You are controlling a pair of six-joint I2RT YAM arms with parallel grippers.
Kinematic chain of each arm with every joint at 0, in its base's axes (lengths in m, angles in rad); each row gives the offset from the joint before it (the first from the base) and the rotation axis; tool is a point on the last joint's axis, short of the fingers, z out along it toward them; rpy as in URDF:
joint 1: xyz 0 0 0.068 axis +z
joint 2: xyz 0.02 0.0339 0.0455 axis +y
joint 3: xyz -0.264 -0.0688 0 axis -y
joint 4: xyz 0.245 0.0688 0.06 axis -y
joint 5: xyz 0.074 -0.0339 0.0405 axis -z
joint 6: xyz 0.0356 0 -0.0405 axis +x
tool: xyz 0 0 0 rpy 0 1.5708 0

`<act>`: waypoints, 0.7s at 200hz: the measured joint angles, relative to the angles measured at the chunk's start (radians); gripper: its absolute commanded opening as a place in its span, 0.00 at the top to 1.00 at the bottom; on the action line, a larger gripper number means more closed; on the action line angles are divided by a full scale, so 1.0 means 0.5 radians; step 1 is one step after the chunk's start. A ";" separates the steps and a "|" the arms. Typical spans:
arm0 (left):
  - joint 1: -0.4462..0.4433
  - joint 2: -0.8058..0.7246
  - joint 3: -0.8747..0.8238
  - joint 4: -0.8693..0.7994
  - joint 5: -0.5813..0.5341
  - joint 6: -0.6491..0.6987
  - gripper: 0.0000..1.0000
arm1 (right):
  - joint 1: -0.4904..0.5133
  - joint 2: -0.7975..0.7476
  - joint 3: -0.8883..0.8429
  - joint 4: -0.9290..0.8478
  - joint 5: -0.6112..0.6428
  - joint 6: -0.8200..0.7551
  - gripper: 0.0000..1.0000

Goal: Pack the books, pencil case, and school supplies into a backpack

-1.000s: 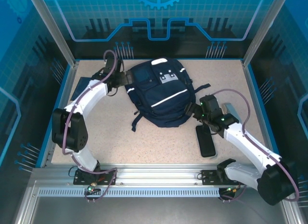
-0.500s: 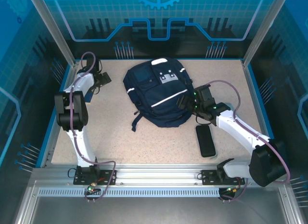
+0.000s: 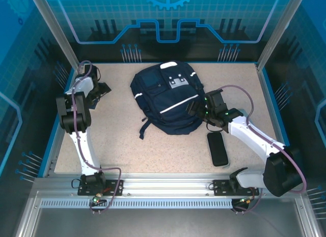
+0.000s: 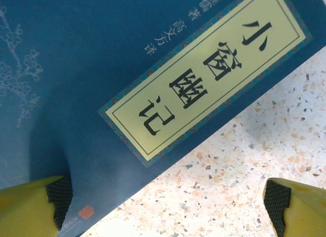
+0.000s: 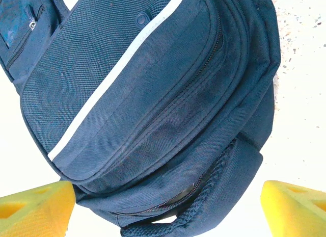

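While left pincer (image 4: 167,199) straddles edge of navy book (image 4: 76,69), spread | right pincer (image 5: 168,206) spread wide facing backpack (image 5: 153,94)

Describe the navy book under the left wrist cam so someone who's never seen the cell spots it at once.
Start at the big navy-blue fabric backpack on the speckled table, then go to its far-left corner, where the left pincer hangs open. Beneath it lies a thin navy book, flat; its pale yellow label with black Chinese characters marks it out.
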 measured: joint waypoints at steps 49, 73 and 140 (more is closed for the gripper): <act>0.009 -0.031 -0.042 -0.008 0.153 -0.002 0.04 | 0.000 -0.031 0.000 -0.013 0.002 0.037 0.05; 0.011 -0.161 -0.229 0.060 0.317 -0.040 0.05 | 0.001 -0.050 0.000 -0.016 0.002 0.042 0.06; -0.239 -0.487 -0.718 0.221 0.548 -0.160 0.05 | 0.085 -0.183 -0.018 -0.020 0.076 0.076 0.07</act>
